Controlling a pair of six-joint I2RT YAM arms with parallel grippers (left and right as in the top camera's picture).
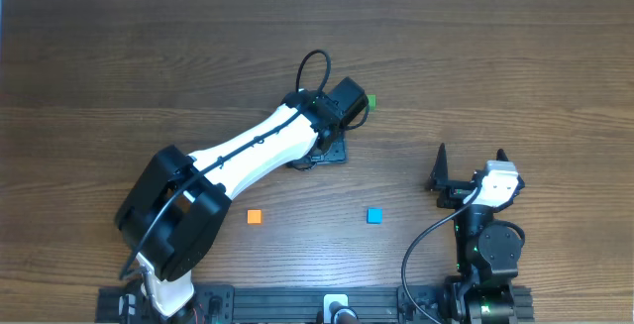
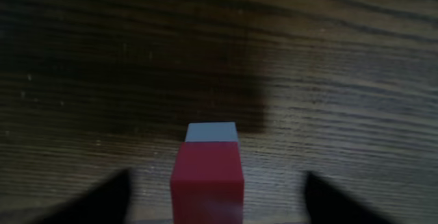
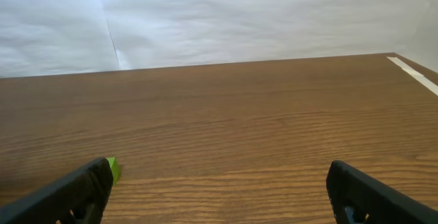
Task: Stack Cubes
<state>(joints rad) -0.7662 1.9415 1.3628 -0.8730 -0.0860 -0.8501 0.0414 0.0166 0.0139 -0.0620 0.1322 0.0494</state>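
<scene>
A red cube [image 2: 207, 183] sits on a pale blue-grey cube between the wide-apart fingers of my left gripper [image 2: 217, 177]. That gripper is open and low over the cube, near the table's middle [image 1: 321, 152]. Just beyond the left wrist lies a green cube [image 1: 371, 100], which also peeks out behind one right finger [image 3: 113, 169]. An orange cube [image 1: 255, 217] and a blue cube [image 1: 373, 215] lie near the front. My right gripper [image 1: 471, 156] is open and holds nothing, at the right front.
The left arm's white link [image 1: 248, 156] slants across the middle of the table. A white wall [image 3: 219, 18] stands behind the table's far edge. Bare wood stretches across the back and the right side.
</scene>
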